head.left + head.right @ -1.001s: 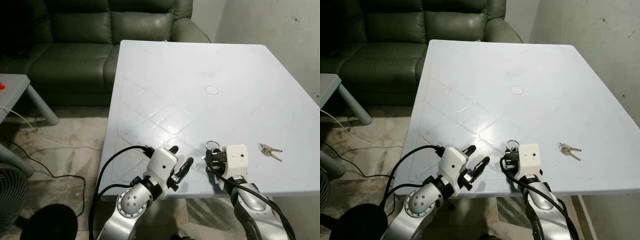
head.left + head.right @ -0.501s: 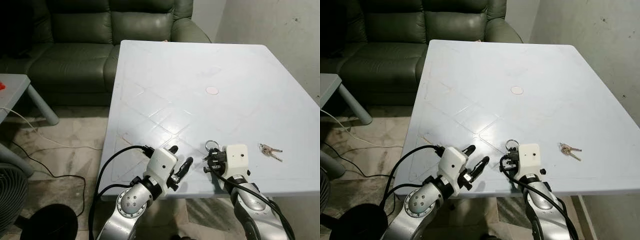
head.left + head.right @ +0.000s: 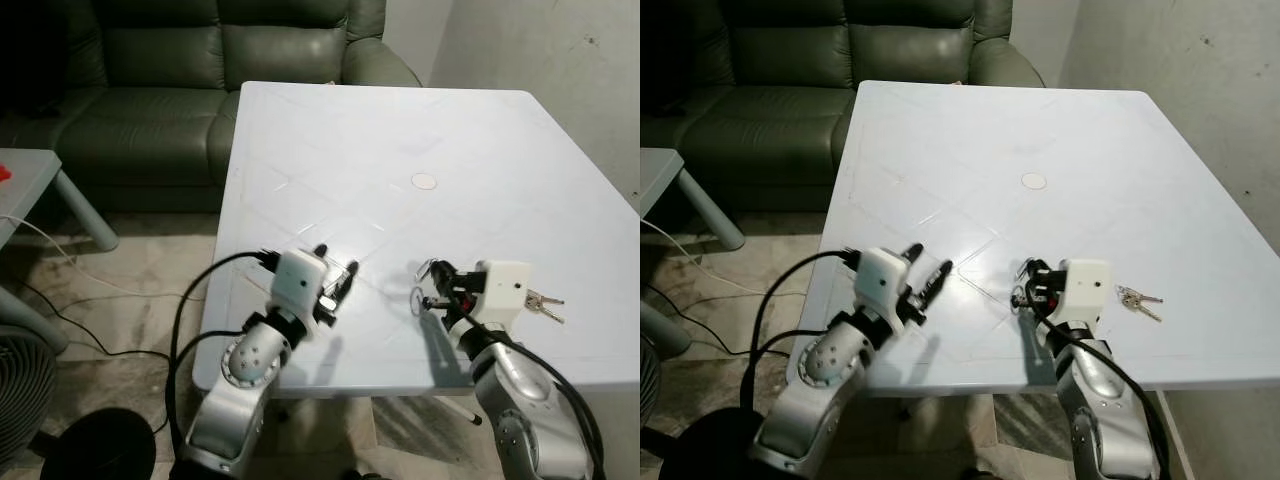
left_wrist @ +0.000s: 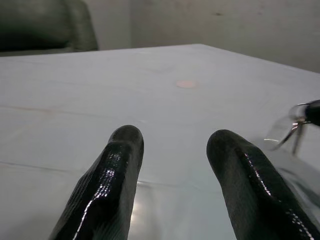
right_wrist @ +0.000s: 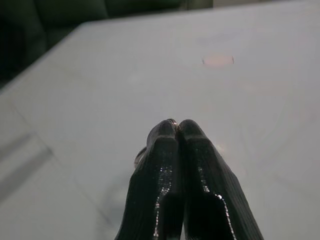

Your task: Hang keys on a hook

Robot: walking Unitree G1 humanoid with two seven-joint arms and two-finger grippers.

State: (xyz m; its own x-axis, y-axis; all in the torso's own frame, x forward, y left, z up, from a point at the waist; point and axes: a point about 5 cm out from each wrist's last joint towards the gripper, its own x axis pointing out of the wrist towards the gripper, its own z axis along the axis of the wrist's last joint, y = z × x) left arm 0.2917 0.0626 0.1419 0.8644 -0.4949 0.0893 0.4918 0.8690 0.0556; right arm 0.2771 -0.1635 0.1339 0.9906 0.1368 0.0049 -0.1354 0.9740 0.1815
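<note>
the right hand [image 3: 436,285] hovers over the near part of the pale table [image 3: 400,150], its fingers pinched together on a key ring [image 3: 421,295] that dangles toward the table. a second set of keys [image 3: 541,302] lies on the table just beyond that hand's wrist. the left hand [image 3: 337,281], fingers apart and empty, hangs above the table's near left part

Dark green sofa [image 3: 210,60] behind pale blue table [image 3: 400,150], grey wall [image 3: 560,50].
</note>
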